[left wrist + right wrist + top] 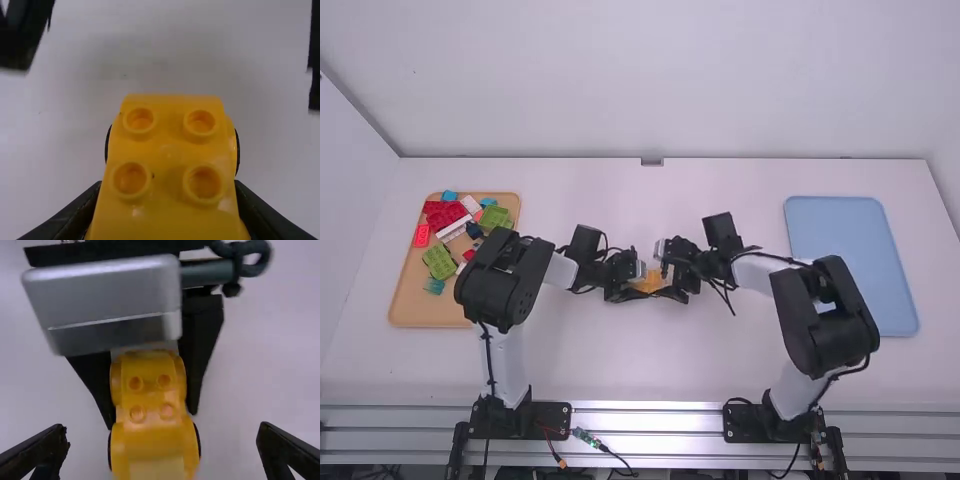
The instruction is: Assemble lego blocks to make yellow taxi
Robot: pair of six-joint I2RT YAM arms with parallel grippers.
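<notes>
Two arms face each other over the middle of the white table (620, 370). The left arm (500, 290) rises from its base, bends at an elbow that overlaps the right side of the tan tray (425, 310) in the high view, and points its gripper inward; the right arm (825, 320) mirrors this pose, its elbow near the blue tray (855, 260).

The tan tray holds loose blocks, among them red blocks (444, 214), green blocks (439, 262), a long white block (454, 229) and a teal block (434, 286). The blue tray lies flat on the table's right side.

Between the grippers sits the yellow block assembly (649, 281), with round studs on its face and dark rounded edges at its sides. The left gripper (638, 293) is clamped on it, one finger pressed to each side, as both wrist views show. The right gripper (672, 291) has its fingers spread wide; in the right wrist view its own two fingertips stand well apart, one to either side of the assembly and touching neither flank.
</notes>
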